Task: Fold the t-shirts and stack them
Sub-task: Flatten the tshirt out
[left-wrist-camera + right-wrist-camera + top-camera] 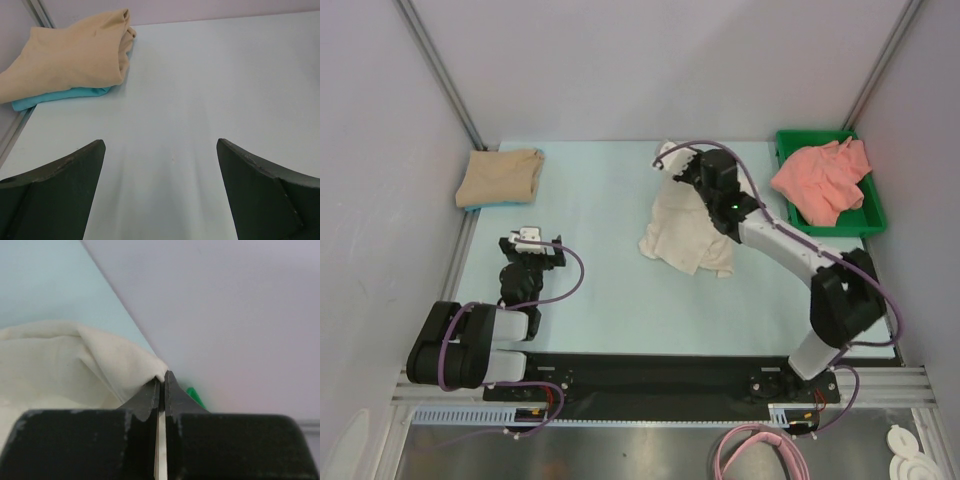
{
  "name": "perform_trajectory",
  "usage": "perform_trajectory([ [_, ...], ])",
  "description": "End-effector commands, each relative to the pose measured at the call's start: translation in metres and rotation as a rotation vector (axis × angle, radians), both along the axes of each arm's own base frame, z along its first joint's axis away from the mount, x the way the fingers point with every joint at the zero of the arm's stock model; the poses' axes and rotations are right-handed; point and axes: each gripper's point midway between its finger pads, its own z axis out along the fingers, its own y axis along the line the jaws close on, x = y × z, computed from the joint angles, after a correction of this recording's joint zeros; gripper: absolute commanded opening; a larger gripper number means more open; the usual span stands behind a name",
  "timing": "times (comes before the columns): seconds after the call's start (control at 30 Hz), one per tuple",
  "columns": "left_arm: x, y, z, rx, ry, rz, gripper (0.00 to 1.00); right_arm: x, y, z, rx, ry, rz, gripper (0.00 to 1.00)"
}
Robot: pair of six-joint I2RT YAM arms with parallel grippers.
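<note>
The cream-white t-shirt (685, 235) lies crumpled mid-table, and its far edge is pulled up. My right gripper (678, 170) is shut on that edge. In the right wrist view a fold of the cream shirt (75, 365) is pinched at the tips of the right gripper (161, 377). A folded tan-beige t-shirt (502, 177) rests at the far left corner. The salmon-pink t-shirt (820, 180) is heaped in the green tray (872, 205). My left gripper (530, 238) hovers low at the near left, open and holding nothing. In its own view the left gripper (161, 150) faces the tan shirt (70, 55).
A teal layer (60, 95) peeks out under the tan shirt. Grey walls close the table on three sides, with a metal post (440, 70) at the far left corner. A corner of the green tray (196, 396) shows behind the right fingers.
</note>
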Motion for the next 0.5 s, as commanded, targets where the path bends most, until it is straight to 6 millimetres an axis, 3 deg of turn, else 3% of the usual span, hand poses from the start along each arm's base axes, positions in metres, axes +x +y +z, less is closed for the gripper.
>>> perform_trajectory([
  [0.0,0.006,0.002,0.018,-0.028,-0.058,0.014,1.0,0.001,0.057,0.046,0.019,-0.156,0.073,0.0],
  [0.1,0.006,0.002,0.019,-0.027,-0.061,0.014,1.0,-0.011,0.093,0.027,-0.054,-0.156,0.12,0.0],
  [0.17,0.006,0.002,0.018,-0.026,-0.058,0.014,1.0,-0.019,0.104,0.024,-0.053,-0.196,0.121,0.05],
  [0.2,0.006,0.002,0.018,-0.028,-0.058,0.013,1.0,-0.023,0.105,0.013,-0.074,-0.197,0.121,0.15],
  [0.23,0.006,0.003,0.019,-0.027,-0.06,0.014,1.0,-0.028,0.106,0.018,-0.055,-0.227,0.109,0.42],
  [0.33,0.007,0.002,0.018,-0.028,-0.057,0.011,1.0,-0.036,0.088,0.019,-0.015,-0.219,0.064,0.67],
  [0.4,0.007,0.002,0.019,-0.028,-0.058,0.013,1.0,-0.039,0.073,0.015,-0.001,-0.176,0.049,0.69],
  [0.47,0.007,0.002,0.018,-0.028,-0.057,0.011,1.0,-0.043,0.042,0.001,0.014,-0.08,0.026,0.68],
])
